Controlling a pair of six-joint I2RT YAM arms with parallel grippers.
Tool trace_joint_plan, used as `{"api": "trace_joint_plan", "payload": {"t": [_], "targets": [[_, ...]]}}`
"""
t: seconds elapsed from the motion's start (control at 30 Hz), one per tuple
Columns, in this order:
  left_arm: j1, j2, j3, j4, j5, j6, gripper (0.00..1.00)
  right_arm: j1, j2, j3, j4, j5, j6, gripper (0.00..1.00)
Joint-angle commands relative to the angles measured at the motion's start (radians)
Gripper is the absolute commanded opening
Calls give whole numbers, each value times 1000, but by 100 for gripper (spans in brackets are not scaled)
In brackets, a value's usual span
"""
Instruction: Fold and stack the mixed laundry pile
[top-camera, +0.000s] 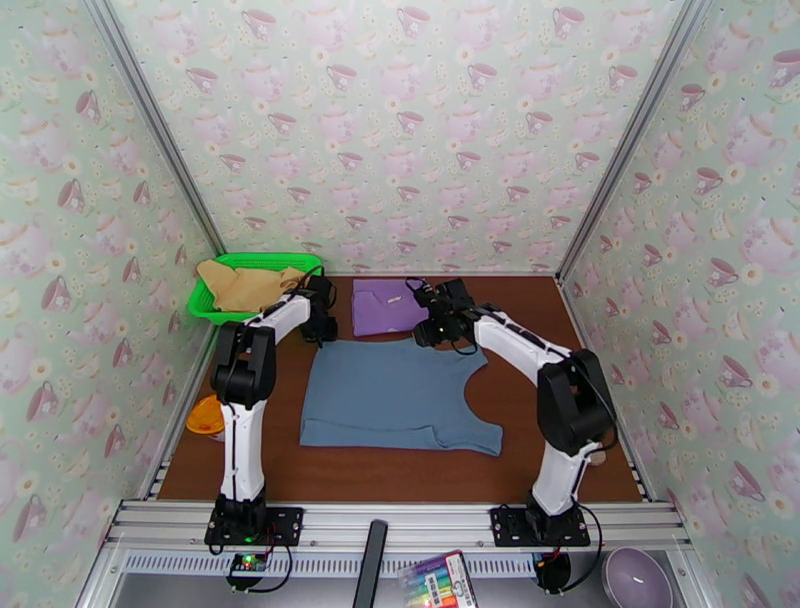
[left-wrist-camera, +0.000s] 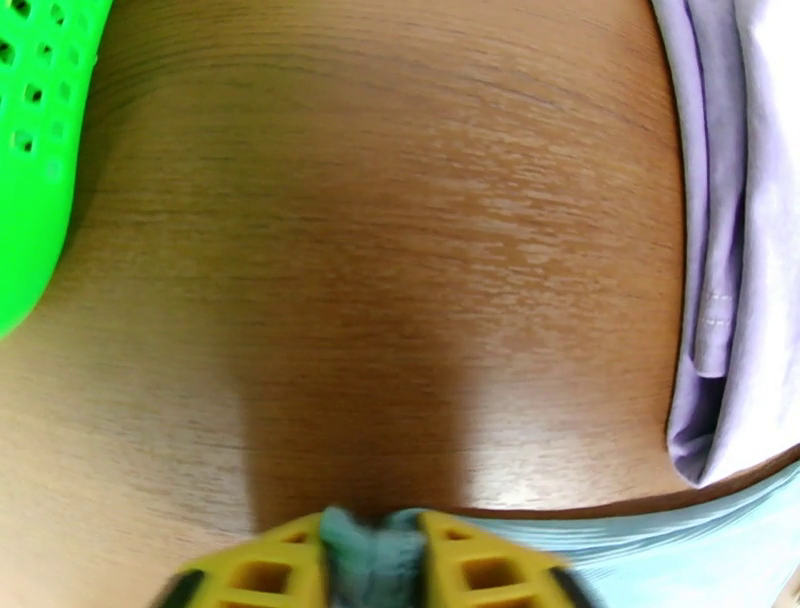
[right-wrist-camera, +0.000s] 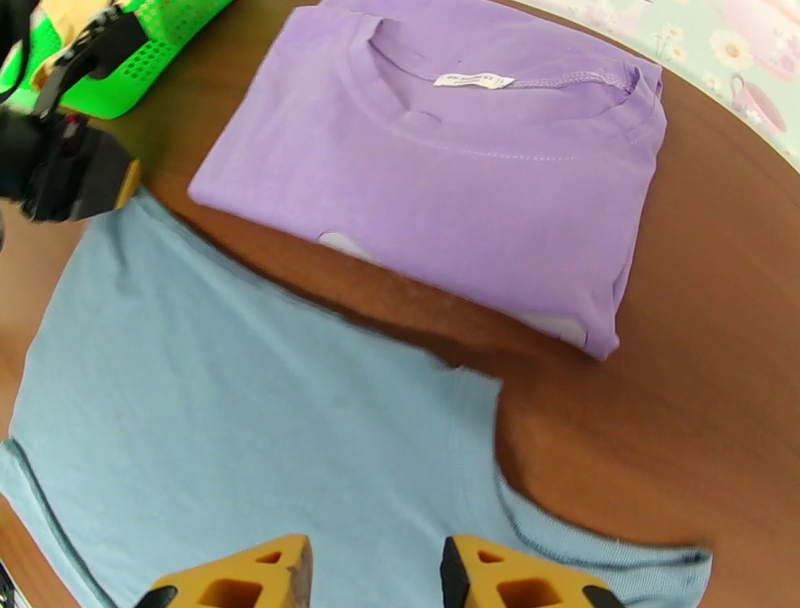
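A sleeveless shirt (top-camera: 395, 395) lies spread flat in the middle of the bench (top-camera: 400, 475). Behind it, at the far edge, sits a folded T-shirt (top-camera: 385, 305), with a strip of bare bench between the two. In the far left corner stands a mesh basket (top-camera: 212, 302) with a crumpled garment (top-camera: 245, 285) in it. The left pincer (top-camera: 320, 328) is at the sleeveless shirt's far left corner, between basket and T-shirt. The right pincer (top-camera: 428, 330) hangs over its far right corner. A bowl (top-camera: 637, 578) sits at the near right, in front of the bench.
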Motion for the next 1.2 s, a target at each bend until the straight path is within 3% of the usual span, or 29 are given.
{"api": "trace_joint_plan", "payload": {"t": [0.0,0.07,0.4,0.67,0.97,1.17], "targets": [[2,7,-16,1,11,6,8,-27,95,91,-61,-17,-10,41],[2,-11,-24,6,11,9,3,-33,152,146,-82,-14,-28,44],[1,-26,-21,6,27,16,3,-35,352,303,-138,-91,-66,46],[2,-32,-18,10,34,24,0,-35,404,342,-132,-100,-45,36],[1,-47,-23,9,28,39,0,-36,448,427,-181,-101,-58,37],[1,-48,-19,9,31,41,0,-36,448,397,-170,-122,-42,37]]}}
